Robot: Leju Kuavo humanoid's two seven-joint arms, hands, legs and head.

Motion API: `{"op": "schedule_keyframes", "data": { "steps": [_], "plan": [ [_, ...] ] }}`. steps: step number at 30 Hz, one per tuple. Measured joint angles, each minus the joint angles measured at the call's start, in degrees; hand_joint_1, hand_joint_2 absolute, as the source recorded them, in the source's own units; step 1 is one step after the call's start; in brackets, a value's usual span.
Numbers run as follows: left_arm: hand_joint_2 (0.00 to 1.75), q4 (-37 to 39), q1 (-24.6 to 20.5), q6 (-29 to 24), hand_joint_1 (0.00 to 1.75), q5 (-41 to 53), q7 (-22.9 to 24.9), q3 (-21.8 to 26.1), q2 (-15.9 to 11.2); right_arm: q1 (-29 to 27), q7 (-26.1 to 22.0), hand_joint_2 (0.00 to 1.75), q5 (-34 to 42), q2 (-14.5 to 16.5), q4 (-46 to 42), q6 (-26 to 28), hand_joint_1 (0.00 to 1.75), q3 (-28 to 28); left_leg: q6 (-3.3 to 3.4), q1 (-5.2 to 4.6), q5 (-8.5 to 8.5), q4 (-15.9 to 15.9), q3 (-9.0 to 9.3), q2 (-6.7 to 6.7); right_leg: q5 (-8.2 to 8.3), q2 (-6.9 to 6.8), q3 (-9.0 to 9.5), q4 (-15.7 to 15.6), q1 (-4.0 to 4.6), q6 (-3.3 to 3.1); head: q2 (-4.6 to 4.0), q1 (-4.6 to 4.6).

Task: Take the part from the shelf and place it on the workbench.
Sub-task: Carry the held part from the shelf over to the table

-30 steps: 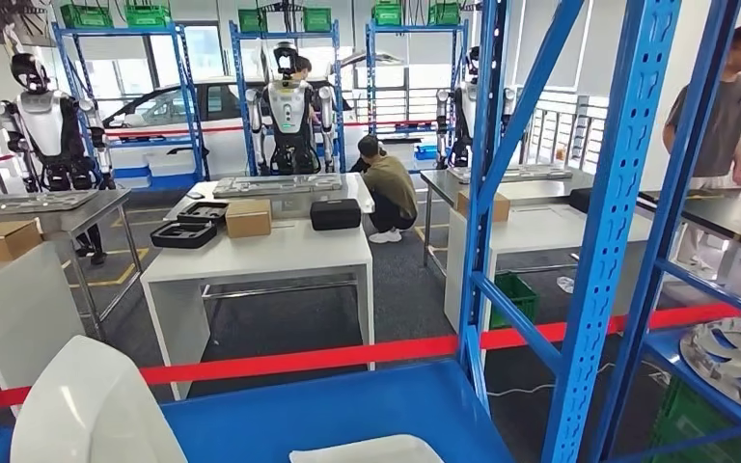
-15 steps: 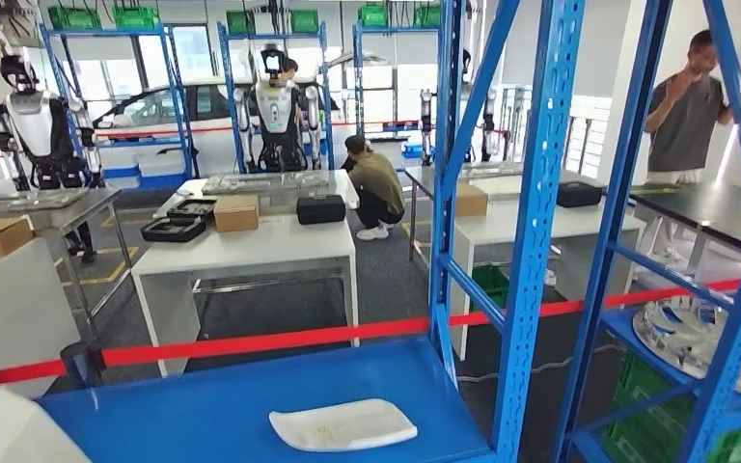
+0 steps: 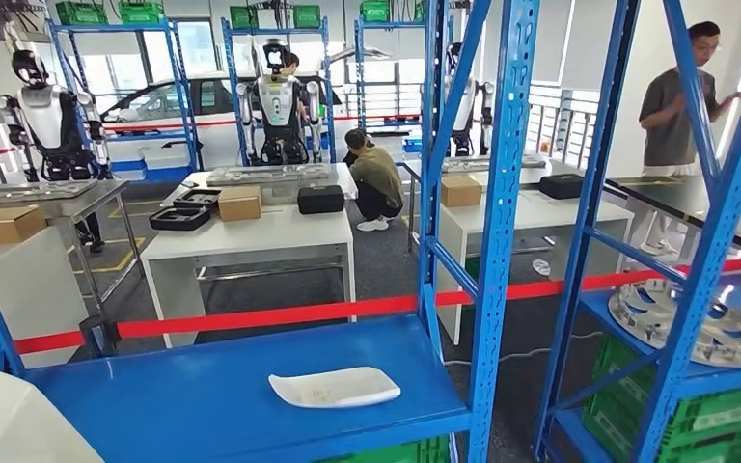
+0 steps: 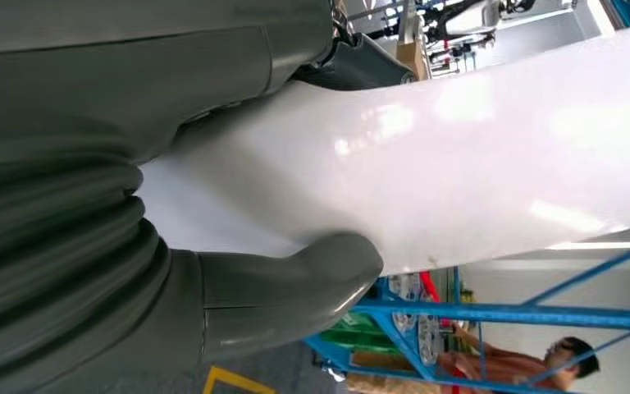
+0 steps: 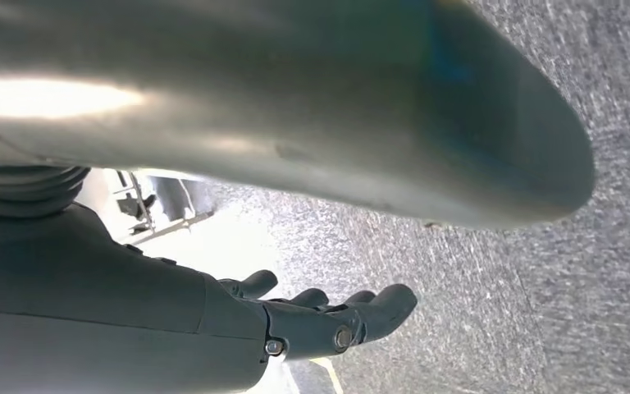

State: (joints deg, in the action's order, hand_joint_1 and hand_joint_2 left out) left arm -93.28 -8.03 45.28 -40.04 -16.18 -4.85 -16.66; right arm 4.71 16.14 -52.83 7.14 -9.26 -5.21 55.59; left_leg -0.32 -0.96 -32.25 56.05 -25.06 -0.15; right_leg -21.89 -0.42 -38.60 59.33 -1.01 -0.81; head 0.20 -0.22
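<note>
A large white curved part [image 4: 459, 148] is held by my left hand [image 4: 90, 205], with the thumb [image 4: 295, 279] pressed against its edge. In the head view that same part [image 3: 10, 424] fills the bottom left corner, above the blue shelf board [image 3: 183, 395]. A smaller flat white part [image 3: 333, 388] lies on that board near its front right. My right hand [image 5: 213, 320] hangs over grey carpet with its fingers [image 5: 377, 308] stretched out and holding nothing.
Blue shelf posts [image 3: 502, 193] stand just right of the board. Behind the shelf runs red tape [image 3: 280, 315], then a white table [image 3: 251, 241] with boxes. Silver wheel-like parts [image 3: 685, 323] and green crates [image 3: 714, 415] fill the right shelf. A person [image 3: 680, 106] stands at right; another [image 3: 378, 178] crouches.
The camera has moved: the whole scene has shifted, bringing the shelf board and the flat white part fully into view. The large white part now sits lower in the left corner.
</note>
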Motion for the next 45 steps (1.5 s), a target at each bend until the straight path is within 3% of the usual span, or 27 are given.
{"op": "schedule_keyframes", "data": {
  "steps": [1, 2, 5, 6, 7, 9, 10, 12, 14, 16, 17, 18, 20, 21, 22, 24, 26, 28, 29, 31, 33, 36, 37, 39, 41, 43, 45],
  "plan": [
    [1.75, 0.0, 0.4, 0.1, 1.75, 0.2, -0.2, 0.0, 0.1, -0.1, 0.0, 0.0, 0.2, 0.1, 0.0, 0.0, 0.0, 0.0, 0.46, -0.05, 0.76, -0.3, -0.38, 0.12, -0.08, 0.13, -0.18, 0.0, -0.17, 0.37, 0.0, -0.07],
    [1.75, 0.0, 0.8, 0.3, 1.75, 0.3, -0.3, 0.0, 0.3, -0.3, 0.0, 0.0, 0.4, 0.1, 0.0, 0.0, 0.0, 0.0, 0.98, -0.01, 1.53, -0.5, -0.93, 0.24, -1.33, 0.24, -0.56, 0.7, -0.2, 0.66, -0.01, -0.03],
    [1.75, 0.1, 1.7, 1.0, 1.75, 0.3, -0.4, 0.0, 1.2, -0.4, 0.0, 0.0, 1.2, 0.2, 0.0, 0.1, 0.0, 0.3, 1.88, 0.12, 3.83, -0.5, -3.46, 0.45, -10.03, 0.41, -2.5, 8.9, -0.12, 1.04, -0.01, 0.16],
    [1.75, 0.2, 1.9, 1.2, 1.75, 0.4, -0.4, 0.0, 1.6, -0.4, 0.0, 0.0, 1.4, 0.2, 0.0, 0.1, 0.0, 0.3, 1.9, 0.11, 4.6, -0.4, -4.44, 0.49, -12.01, 0.41, -2.88, 12.3, -0.06, 1.14, -0.01, 0.19],
    [1.75, 0.4, 2.1, 1.3, 1.75, 0.5, -0.4, 0.0, 2.0, -0.4, 0.0, 0.0, 1.5, 0.1, 0.0, 0.1, 0.0, 0.4, 1.87, 0.12, 5.38, -0.2, -5.52, 0.54, -12.35, 0.41, -2.73, 14.7, 0.0, 1.21, -0.01, 0.22],
    [1.75, 0.6, 2.5, 1.6, 1.75, 1.1, -0.4, 0.0, 2.7, -0.5, 0.0, 0.0, 1.8, 0.1, 0.0, 0.2, 0.0, 0.6, 1.63, 0.19, 6.83, 0.5, -8.03, 0.61, -9.36, 0.39, -0.11, 14.7, 0.03, 1.3, -0.01, 0.27],
    [1.75, 0.7, 2.8, 1.7, 1.75, 1.4, -0.4, 0.0, 3.0, -0.5, 0.0, 0.0, 1.9, 0.1, 0.0, 0.2, 0.0, 0.8, 1.4, 0.24, 7.41, 1.1, -9.34, 0.63, -7.91, 0.38, 2.54, 11.9, 0.02, 1.29, -0.01, 0.32],
    [1.75, 0.8, 2.9, 1.8, 1.75, 1.8, -0.7, 0.0, 3.3, -0.4, 0.1, 0.0, 1.9, 0.0, 0.0, 0.2, 0.0, 1.2, 0.8, 0.23, 8.21, 2.5, -11.39, 0.65, -8.89, 0.43, 8.22, 4.3, 0.26, 0.95, -0.01, 0.44],
    [1.75, 1.1, 2.6, 1.9, 1.75, 1.7, -1.0, 0.1, 3.3, -0.5, 0.0, 0.0, 1.9, 0.0, 0.0, 0.2, 0.0, 1.3, 0.13, 0.2, 8.93, 3.2, -12.19, 0.72, -11.01, 0.52, 10.47, 0.1, 0.58, 0.28, -0.01, 0.45],
    [1.75, 1.5, 2.3, 1.9, 1.75, 1.7, -1.2, 0.2, 3.3, -0.6, 0.0, 0.0, 1.8, 0.0, 0.0, 0.3, 0.0, 1.4, -0.52, 0.34, 9.39, 3.3, -12.43, 0.7, -10.34, 0.37, 9.74, -0.1, 0.53, -0.56, -0.02, 0.34],
    [1.75, 1.7, 2.2, 1.9, 1.75, 1.7, -1.3, 0.2, 3.3, -0.6, 0.0, 0.0, 1.8, 0.0, 0.0, 0.2, 0.0, 1.4, -0.88, 0.45, 8.4, 4.0, -12.82, 0.62, -9.71, 0.23, 9.24, -0.2, 0.47, -1.02, -0.02, 0.26],
    [1.75, 1.8, 2.1, 2.0, 1.75, 1.6, -1.3, 0.2, 3.2, -0.6, 0.0, 0.0, 1.8, 0.0, 0.0, 0.2, 0.0, 1.4, -1.24, 0.59, 6.32, 5.6, -13.41, 0.53, -8.99, 0.07, 8.58, -0.2, 0.37, -1.39, -0.02, 0.19],
    [1.75, 2.1, 2.0, 2.0, 1.75, 1.6, -1.4, 0.2, 3.1, -0.6, 0.0, 0.0, 1.8, 0.0, 0.0, 0.1, 0.0, 1.5, -1.93, 0.9, 0.35, 11.7, -14.87, 0.43, -7.58, -0.09, 6.96, -0.2, 0.34, -1.77, -0.01, 0.05],
    [1.75, 2.3, 1.9, 2.0, 1.75, 1.6, -1.4, 0.2, 3.0, -0.6, 0.0, 0.0, 1.7, -0.1, 0.0, 0.0, 0.0, 1.5, -2.17, 1.05, -1.66, 15.2, -15.35, 0.43, -6.85, -0.13, 6.06, -0.2, 0.35, -1.77, -0.01, 0.02],
    [1.75, 2.4, 1.9, 2.0, 1.75, 1.6, -1.4, 0.2, 3.0, -0.6, 0.0, 0.0, 1.7, -0.1, 0.0, 0.0, 0.0, 1.5, -2.33, 1.16, -2.28, 17.9, -15.38, 0.43, -6.11, -0.17, 5.17, -0.1, 0.36, -1.71, -0.01, -0.02],
    [1.75, 2.8, 1.6, 2.0, 1.75, 1.4, -1.4, 0.2, 3.0, -0.6, 0.0, 0.0, 1.7, -0.1, 0.0, -0.1, 0.0, 1.6, -2.36, 1.32, -0.02, 18.4, -13.19, 0.43, -4.62, -0.25, 3.37, -0.1, 0.36, -1.46, -0.01, -0.04],
    [1.75, 2.9, 0.9, 2.0, 1.75, 1.3, -1.3, 0.2, 3.1, -0.5, 0.0, 0.0, 1.8, -0.1, 0.0, -0.2, 0.0, 1.6, -2.0, 1.35, 1.99, 11.9, -7.45, 0.33, -3.23, -0.26, 1.9, 0.0, 0.38, -1.07, 0.0, -0.03],
    [1.75, 3.0, 0.1, 2.0, 1.75, 1.2, -1.3, 0.2, 3.1, -0.3, 0.0, 0.0, 1.9, -0.1, 0.0, -0.4, 0.0, 1.6, -1.34, 1.04, 0.82, 3.7, -1.83, 0.14, -1.92, -0.26, 1.11, -0.1, 0.39, -0.44, 0.0, 0.03],
    [1.75, 3.0, -0.1, 2.0, 1.75, 1.2, -1.2, 0.2, 3.2, -0.3, -0.1, 0.0, 1.9, -0.1, 0.0, -0.4, 0.0, 1.7, -0.94, 0.78, 0.08, 1.2, -0.51, 0.07, -1.23, -0.26, 0.93, -0.3, 0.31, -0.08, 0.0, 0.07],
    [1.75, 3.1, -0.2, 1.9, 1.75, 1.1, -1.1, 0.2, 3.5, -0.4, -0.3, 0.0, 1.9, -0.1, 0.0, -0.4, 0.0, 1.7, 0.0, 0.52, 0.65, 0.1, -1.03, 0.16, -0.2, -0.22, 0.56, -0.7, 0.11, 0.73, -0.01, 0.08],
    [1.75, 3.3, -0.1, 1.9, 1.75, 1.2, -0.9, 0.2, 4.0, -0.6, -0.3, 0.0, 1.6, 0.1, 0.0, -0.8, 0.0, 1.7, 1.1, 0.59, 2.0, -0.1, -2.27, 0.28, -2.55, -0.03, -0.43, 0.8, -0.02, 1.39, -0.01, 0.13],
    [1.75, 3.7, -0.1, 1.8, 1.75, 1.3, -0.5, 0.3, 5.1, -0.6, 0.2, 0.0, 0.5, 0.1, 0.0, -1.4, 0.0, 1.7, 1.95, 0.49, 3.76, -0.1, -4.58, 0.01, -10.45, 0.17, -2.94, 10.2, 0.07, 1.84, -0.01, 0.25],
    [1.75, 3.8, 0.0, 1.8, 1.75, 1.2, -0.4, 0.4, 5.4, -0.6, 0.2, 0.0, 0.2, 0.1, 0.0, -1.6, 0.0, 1.6, 1.95, 0.43, 4.41, -0.1, -5.32, -0.16, -11.26, 0.23, -3.43, 13.5, 0.15, 1.86, -0.01, 0.27],
    [1.75, 4.1, 0.2, 1.8, 1.75, 1.1, -0.1, 0.6, 6.0, -0.6, 0.2, 0.0, 0.0, 0.1, 0.0, -2.0, 0.0, 1.6, 1.78, 0.37, 5.69, 0.3, -7.0, -0.8, -8.82, 0.48, -2.34, 15.8, 0.29, 1.68, -0.01, 0.28],
    [1.75, 4.3, 0.4, 1.8, 1.75, 0.8, 0.0, 0.9, 6.4, -0.6, 0.2, 0.0, -0.2, 0.0, 0.0, -2.3, 0.0, 1.6, 1.39, 0.41, 6.67, 1.1, -8.84, -1.69, -6.52, 1.82, 2.69, 10.4, 0.36, 1.24, -0.01, 0.34],
    [1.75, 4.3, 0.6, 1.9, 1.75, 0.9, 0.1, 1.4, 6.6, -0.6, 0.2, 0.0, -0.4, -0.2, 0.0, -2.8, 0.0, 1.6, 0.89, 0.34, 7.22, 2.2, -10.21, -2.56, -8.23, 3.68, 8.16, 2.6, 0.34, 0.65, -0.01, 0.36],
    [1.75, 4.3, 0.8, 2.2, 1.75, 1.4, 0.1, 1.7, 6.8, -0.6, 0.1, 0.0, -0.6, -0.3, 0.0, -3.3, 0.0, 1.5, 0.23, 0.26, 7.84, 2.5, -10.89, -3.55, -10.02, 3.75, 10.0, -0.6, 0.39, 0.15, -0.01, 0.31]
  ]
}}
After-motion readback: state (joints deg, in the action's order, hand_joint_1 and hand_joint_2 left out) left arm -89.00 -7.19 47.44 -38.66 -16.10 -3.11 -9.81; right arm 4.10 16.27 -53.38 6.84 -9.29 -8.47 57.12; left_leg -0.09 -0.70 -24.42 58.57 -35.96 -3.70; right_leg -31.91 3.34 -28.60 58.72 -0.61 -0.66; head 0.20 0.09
